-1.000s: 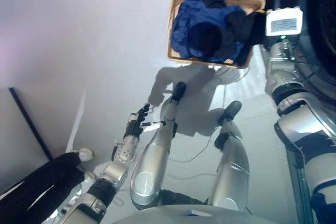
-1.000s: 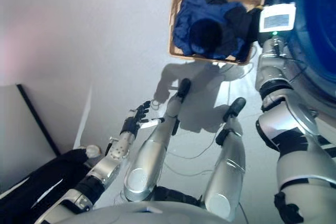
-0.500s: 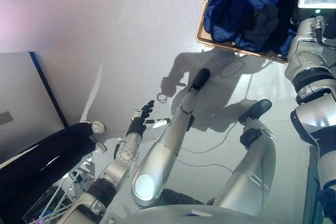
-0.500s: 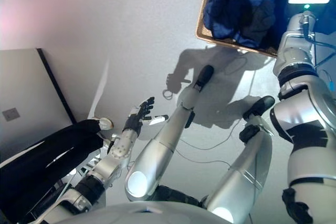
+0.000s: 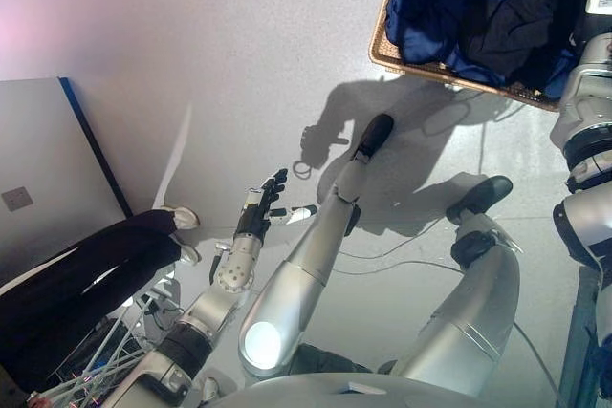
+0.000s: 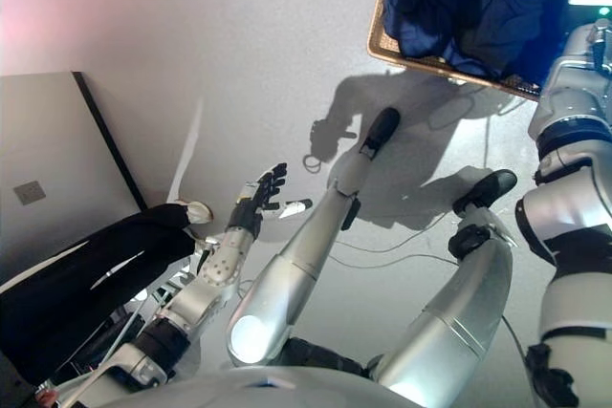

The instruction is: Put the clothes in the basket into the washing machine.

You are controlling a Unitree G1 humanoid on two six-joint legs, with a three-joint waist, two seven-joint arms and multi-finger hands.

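The basket (image 5: pixel 413 62) of blue and dark clothes (image 5: pixel 488 7) sits far ahead on the floor, the left hand (image 5: pixel 260 217) hangs loose-fingered and empty, the right hand is partly in view by the clothes, so I'd reach squarely over the heap before closing.

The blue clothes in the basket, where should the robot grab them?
Probably at the bunched-up folds on top of the blue clothes, coming down from above. They are heaped higher than the basket rim, so loose cloth stands free there. The left hand hangs open, far from it.
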